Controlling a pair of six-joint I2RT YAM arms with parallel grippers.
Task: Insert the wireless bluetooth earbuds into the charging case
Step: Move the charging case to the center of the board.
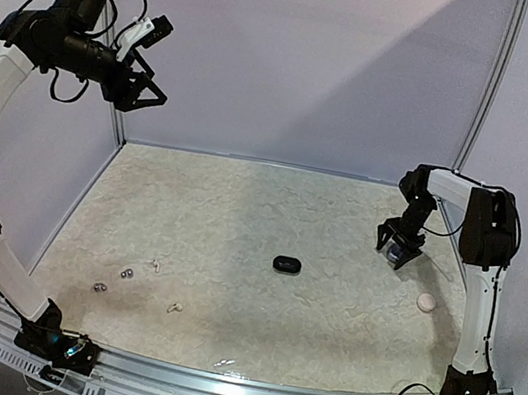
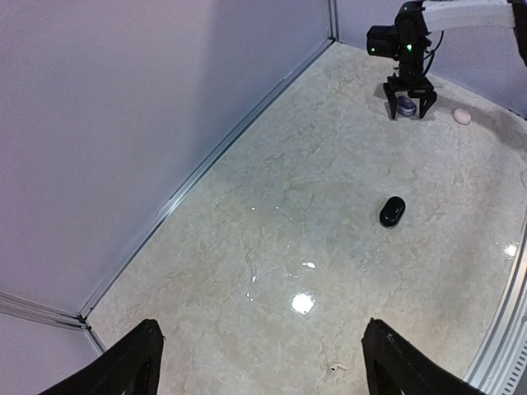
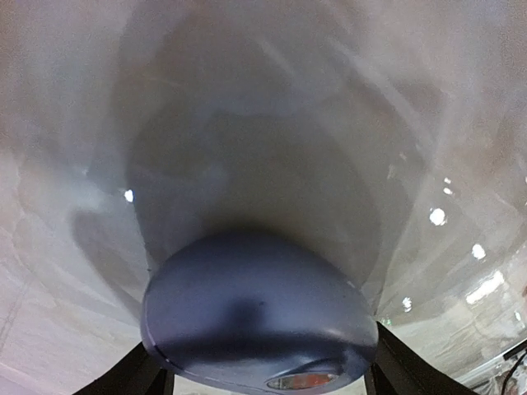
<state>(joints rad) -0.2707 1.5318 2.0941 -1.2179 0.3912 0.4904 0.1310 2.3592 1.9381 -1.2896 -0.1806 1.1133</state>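
Observation:
Several tiny earbuds lie at the table's near left: two white ones and two darker ones. One white earbud shows in the left wrist view. A blue-grey charging case sits between the fingers of my right gripper, which are open around it low over the far right of the table. A closed black charging case lies mid-table. My left gripper hangs high at the back left, open and empty.
A pinkish-white case rests on the table near the right arm. Grey walls with metal posts close off the back and left side. A metal rail runs along the near edge.

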